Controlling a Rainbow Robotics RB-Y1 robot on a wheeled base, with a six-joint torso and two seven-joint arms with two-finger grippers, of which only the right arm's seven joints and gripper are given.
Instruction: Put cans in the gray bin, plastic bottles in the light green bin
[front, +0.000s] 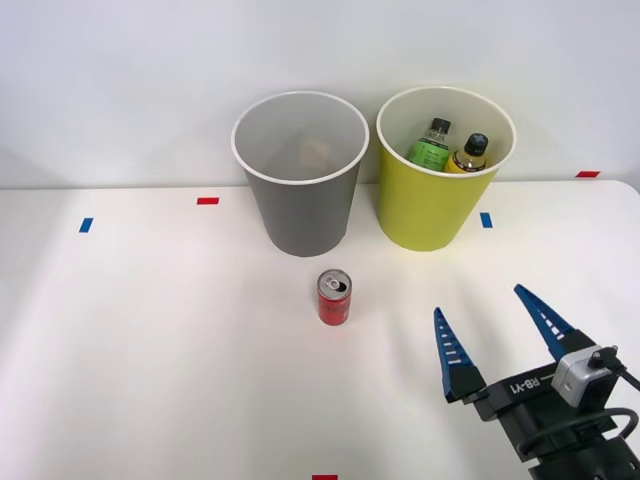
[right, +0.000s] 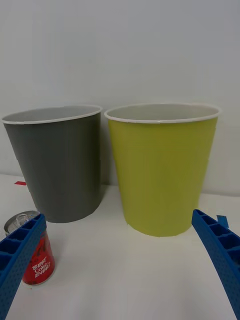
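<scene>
The small slim red drink can (front: 334, 298) stood upright on the white surface (front: 150, 350), long axis vertical, silver pull-tab top facing up, white lettering on its side. It sat just in front of the tall tapered gray plastic bin (front: 300, 175), apart from it. Beside that bin stood the yellow-green plastic bin (front: 440, 210), holding a green-labelled bottle (front: 431, 145) and a yellow-orange bottle (front: 468, 155), both black-capped. The right claw (front: 495, 335) hovered spread wide and empty, to the right of the can.

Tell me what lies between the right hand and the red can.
Nothing: in the front view only bare white table separates the open right hand from the upright red can.
</scene>
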